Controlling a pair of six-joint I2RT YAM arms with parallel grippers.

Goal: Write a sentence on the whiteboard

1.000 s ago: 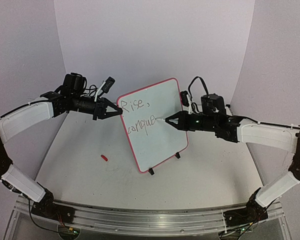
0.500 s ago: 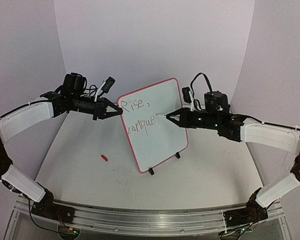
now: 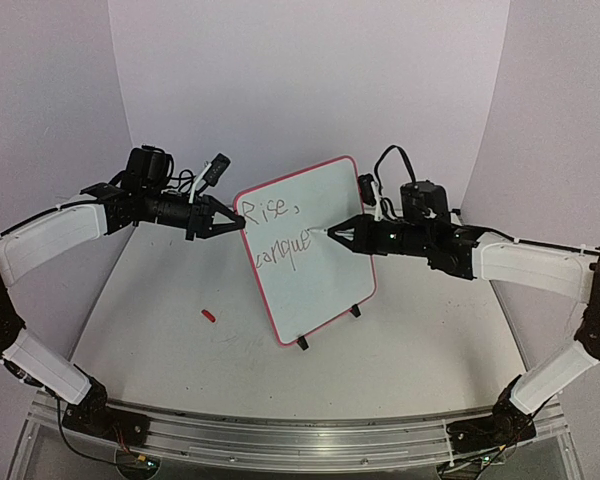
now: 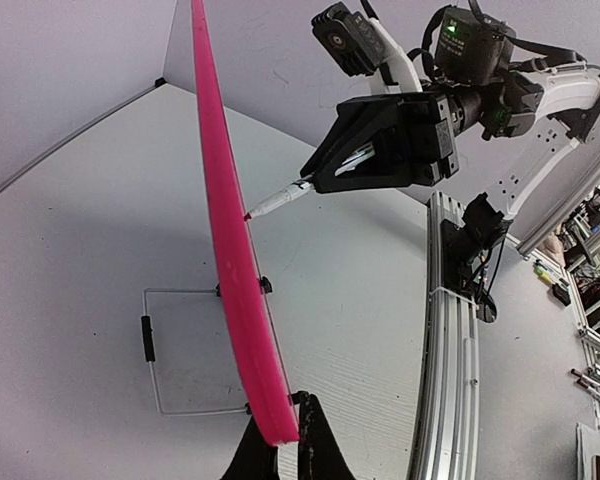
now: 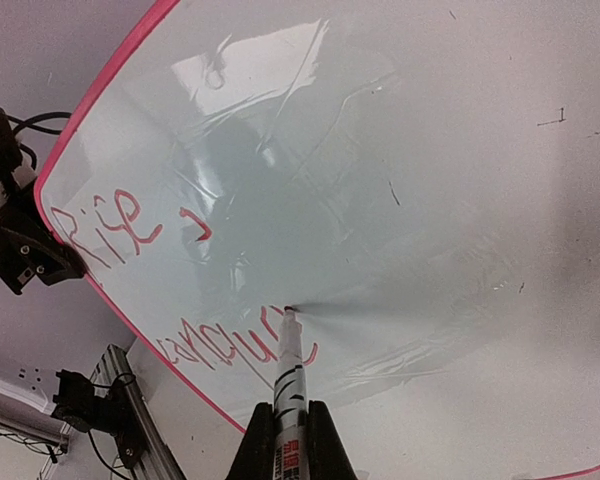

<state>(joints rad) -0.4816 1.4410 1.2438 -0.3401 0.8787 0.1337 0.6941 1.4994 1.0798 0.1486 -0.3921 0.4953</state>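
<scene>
The whiteboard [image 3: 325,285] stands tilted at the table's middle, red-rimmed, and shows edge-on as a pink strip [image 4: 228,250] in the left wrist view. The sentence [image 3: 280,232] reads "Rise," over "conque" in thin strokes [image 5: 225,345]. My left gripper [image 3: 238,222] is shut on the board's upper left edge, its fingers [image 4: 325,450] straddling the rim. My right gripper [image 3: 342,233] is shut on a white marker [image 5: 291,375]. The marker's tip touches the board just past the last letter of the second line [image 4: 250,213].
A small red cap [image 3: 209,316] lies on the table left of the board. The board rests on black feet [image 3: 303,343] with a wire stand [image 4: 155,350] behind it. An aluminium rail [image 3: 280,430] runs along the near edge.
My right gripper has shifted slightly up and left with the marker, its tip staying at the end of the second line. The left gripper and the board have not moved.
</scene>
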